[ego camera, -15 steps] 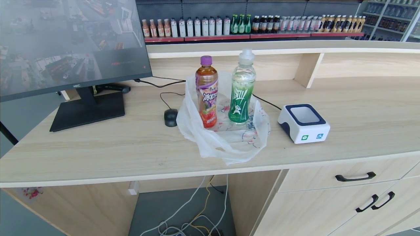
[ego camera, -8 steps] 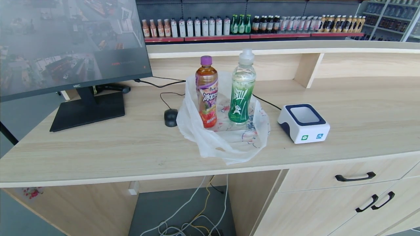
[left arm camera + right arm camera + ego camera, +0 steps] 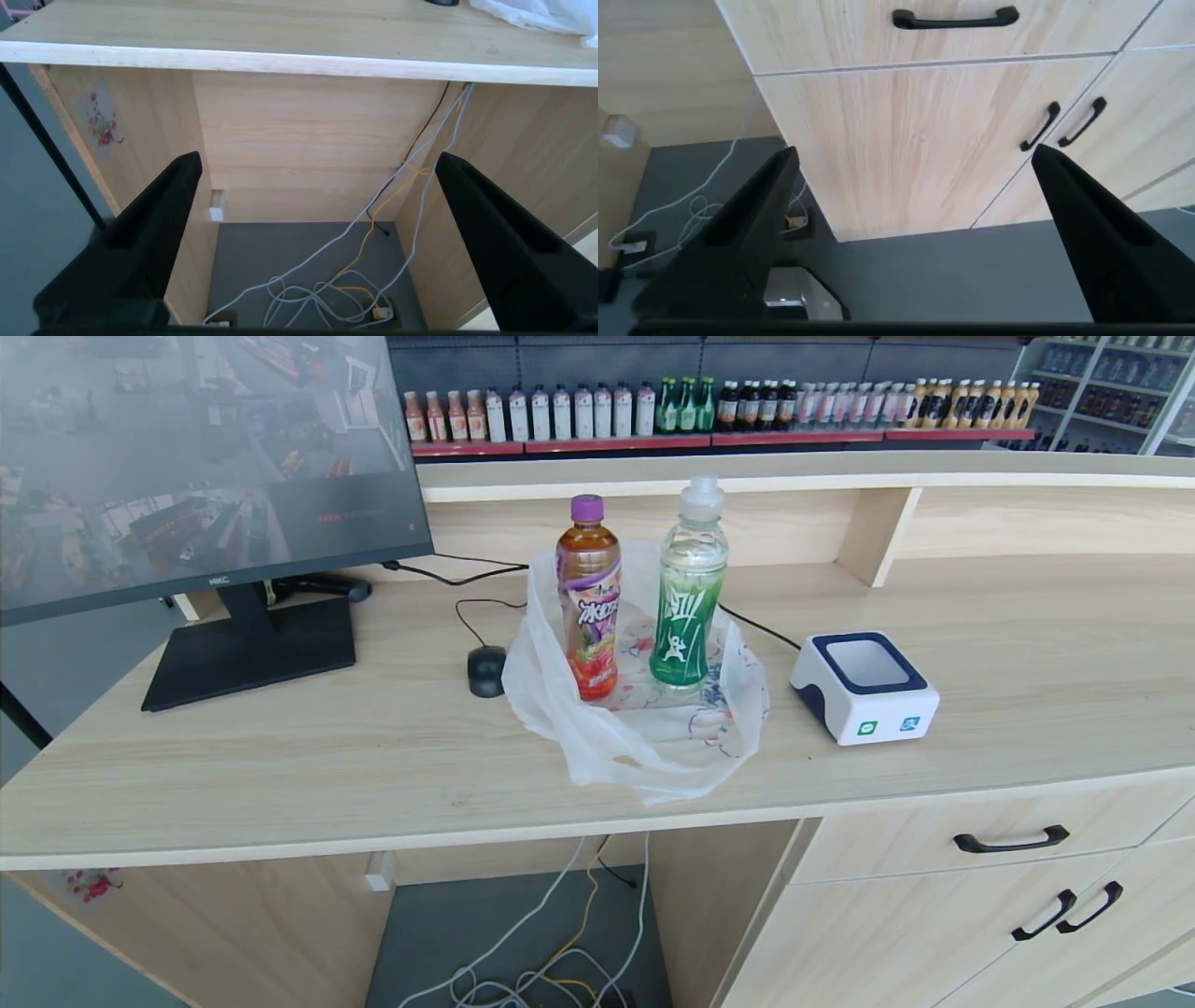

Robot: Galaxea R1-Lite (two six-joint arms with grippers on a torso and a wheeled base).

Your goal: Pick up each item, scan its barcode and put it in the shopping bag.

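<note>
On the wooden counter (image 3: 280,765) a white shopping bag (image 3: 644,728) lies spread open. Two bottles stand upright in it: an orange drink with a purple cap (image 3: 589,597) and a clear bottle with a green label (image 3: 690,586). A white and blue barcode scanner (image 3: 864,687) sits just right of the bag. My left gripper (image 3: 318,238) hangs open below the counter's front edge (image 3: 234,61), facing the recess with cables. My right gripper (image 3: 910,233) is open too, low in front of the drawers (image 3: 906,112).
A monitor (image 3: 201,457) on a black stand occupies the counter's left, with a black mouse (image 3: 485,669) and its cable beside the bag. A raised shelf ledge (image 3: 803,476) runs behind. Loose cables (image 3: 551,952) lie on the floor under the counter. Drawer handles (image 3: 1013,841) stick out at right.
</note>
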